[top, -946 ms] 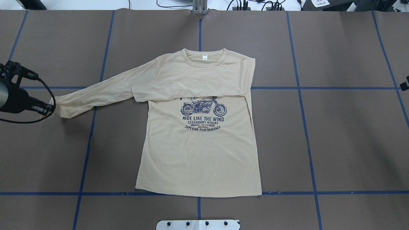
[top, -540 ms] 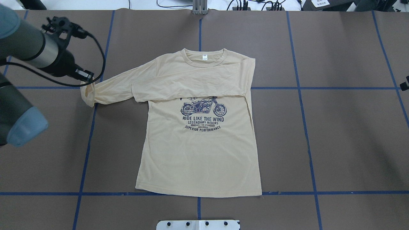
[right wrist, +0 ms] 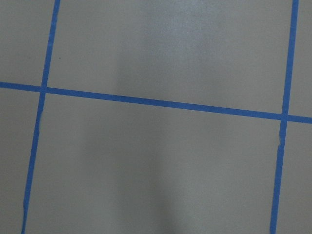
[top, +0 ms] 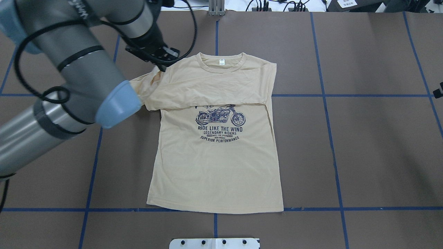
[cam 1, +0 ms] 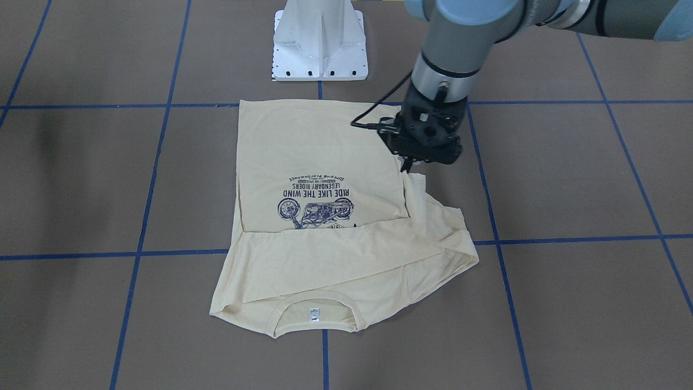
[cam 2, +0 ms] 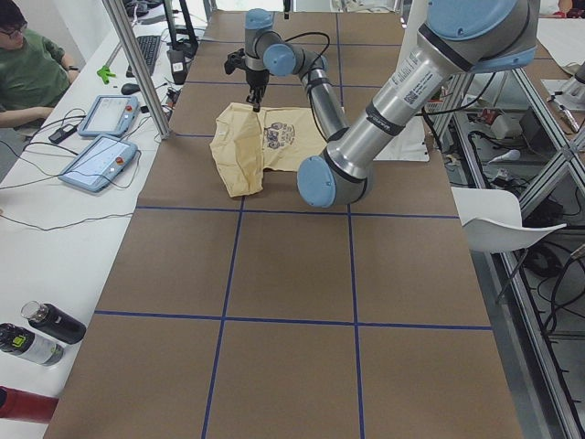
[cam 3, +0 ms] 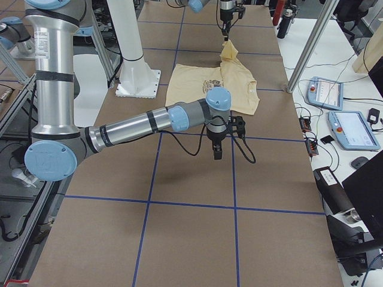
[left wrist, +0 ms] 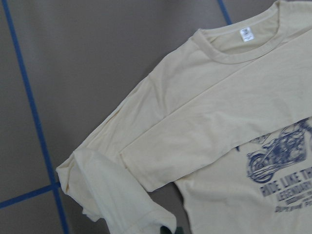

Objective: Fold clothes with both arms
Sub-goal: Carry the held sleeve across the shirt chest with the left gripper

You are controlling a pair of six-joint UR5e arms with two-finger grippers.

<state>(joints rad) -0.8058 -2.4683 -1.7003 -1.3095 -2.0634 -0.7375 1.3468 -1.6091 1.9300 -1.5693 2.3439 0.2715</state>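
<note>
The pale cream-yellow shirt [top: 214,166] lies flat, print up, with its collar [top: 221,64] toward the far side. One sleeve is folded across its chest [top: 207,93]. My left gripper [top: 161,67] hangs above the shirt's right shoulder, shut on the cuff of the other sleeve [cam 1: 427,208]. That sleeve is lifted and doubled back toward the body [left wrist: 112,190]. In the front view the left gripper [cam 1: 406,165] points down over the shirt's edge. My right gripper [cam 3: 216,152] hovers off to the right over bare table, far from the shirt; whether it is open or shut cannot be told.
The white pedestal base [cam 1: 319,43] stands at the robot's side of the table. Blue tape lines [top: 332,138] grid the brown surface. The left arm's elbow [top: 117,103] hangs low beside the shirt. A seated person [cam 2: 27,73], tablets [cam 2: 99,160] and bottles [cam 2: 46,322] are along one edge.
My left gripper has carried the sleeve cuff from the table's far left up and inward to the shirt's shoulder, so the sleeve now bunches there. The right arm has not moved.
</note>
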